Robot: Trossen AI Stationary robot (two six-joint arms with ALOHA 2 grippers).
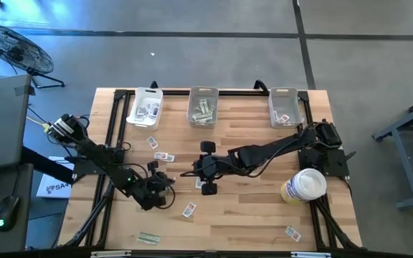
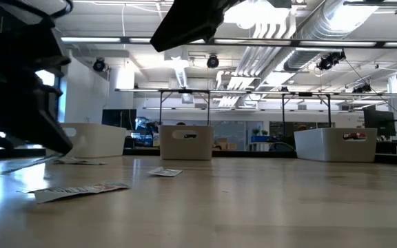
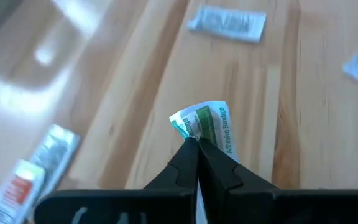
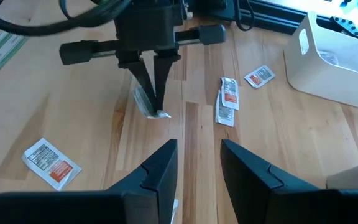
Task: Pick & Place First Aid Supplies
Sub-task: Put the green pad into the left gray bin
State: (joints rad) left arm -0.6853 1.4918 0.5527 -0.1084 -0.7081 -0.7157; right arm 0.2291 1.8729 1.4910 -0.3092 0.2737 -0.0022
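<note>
A: Green bandage strip (image 3: 207,126), crumpled, sits pinched at one end in the left gripper (image 3: 194,144), fingers clamped tight on it, toward the table's (image 1: 264,215) front-left

B: And the rest of it?

A: Pokes out past the fingertips. The right gripper (image 4: 197,155) hovers mid-table, fingers parted and empty. The middle bin (image 1: 203,106) lies at the far edge
</note>
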